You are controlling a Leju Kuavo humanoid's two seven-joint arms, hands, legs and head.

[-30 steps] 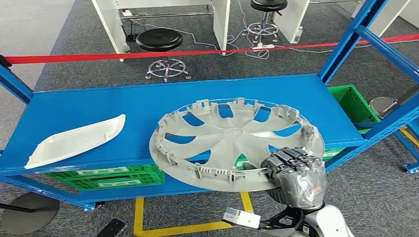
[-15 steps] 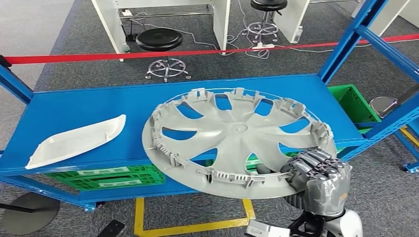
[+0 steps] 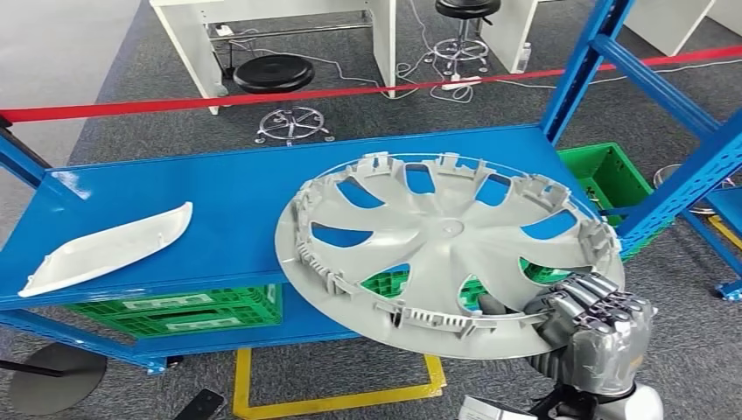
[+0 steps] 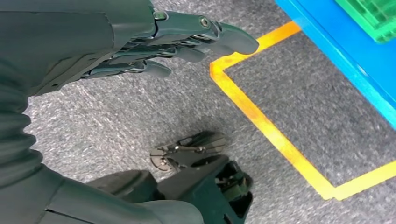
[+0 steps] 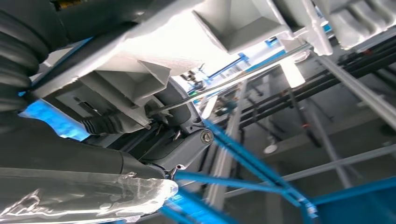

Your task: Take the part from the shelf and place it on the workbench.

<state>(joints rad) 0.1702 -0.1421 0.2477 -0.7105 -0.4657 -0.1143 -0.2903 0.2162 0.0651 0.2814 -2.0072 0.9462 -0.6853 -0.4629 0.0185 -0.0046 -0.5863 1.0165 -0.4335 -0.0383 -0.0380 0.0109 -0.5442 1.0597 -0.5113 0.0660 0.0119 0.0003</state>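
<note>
Nearest the robot, at five o'clock in the head view, the right hand (image 3: 595, 328) gripped the near rim of the grey wheel cover (image 3: 446, 249), holding it tilted above the front right part of the blue shelf (image 3: 175, 188); the left hand (image 4: 140, 42) hung over the grey floor with fingers spread, holding nothing. Farther off, at nine o'clock, a white curved panel (image 3: 105, 249) lay on the shelf, green crates (image 3: 188, 306) sat beneath it, and a red tape (image 3: 262, 96) ran beyond at twelve.

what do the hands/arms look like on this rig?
Right hand: dark segmented fingers, grey palm under a clear crinkled plastic wrap, silver-white wrist. Left hand: dark grey, smooth back plate, jointed fingers with visible pivot screws, black ribbed cover behind.
</note>
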